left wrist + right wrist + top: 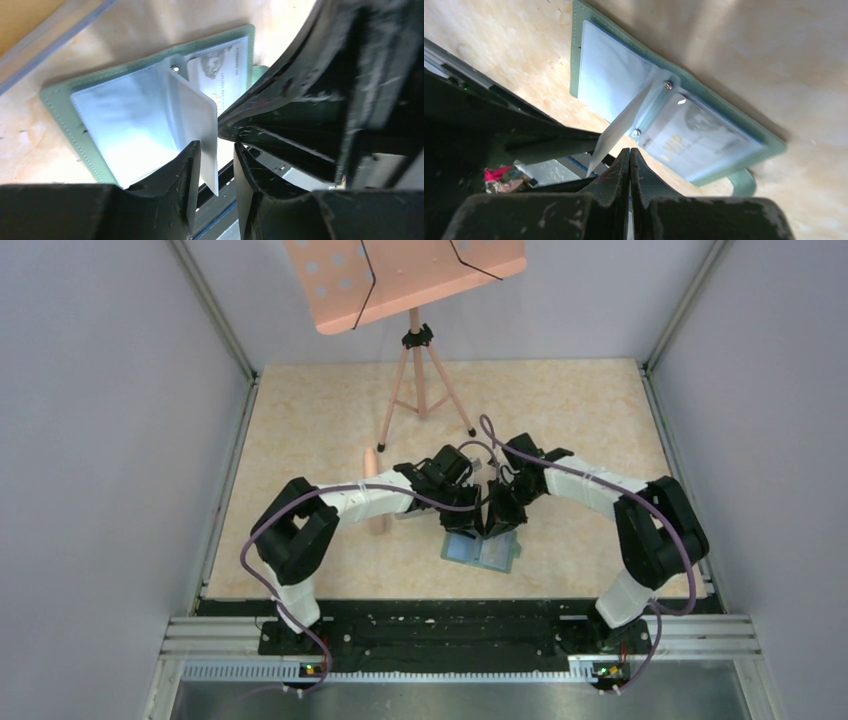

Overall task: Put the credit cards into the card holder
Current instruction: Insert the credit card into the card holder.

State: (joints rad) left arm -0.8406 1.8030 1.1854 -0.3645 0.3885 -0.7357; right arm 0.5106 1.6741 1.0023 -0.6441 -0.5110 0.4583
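Where your two arms meet in the overhead view, the left gripper (468, 522) and right gripper (497, 525) hang close together over the card holder (482, 555), a flat sage-green square spread open on the mottled beige table (330, 420). From the left wrist you see stitched green edging, glossy pale sleeves, and one stiff clear leaf (202, 120) standing upright between the left fingers (192, 165), which are parted, with a gap on one side. A white-grey credit card (220, 70) sits sleeved beyond the tips. From the right wrist, the scuffed black right fingers (616, 175) are pressed together on nothing, the holder just ahead of them.
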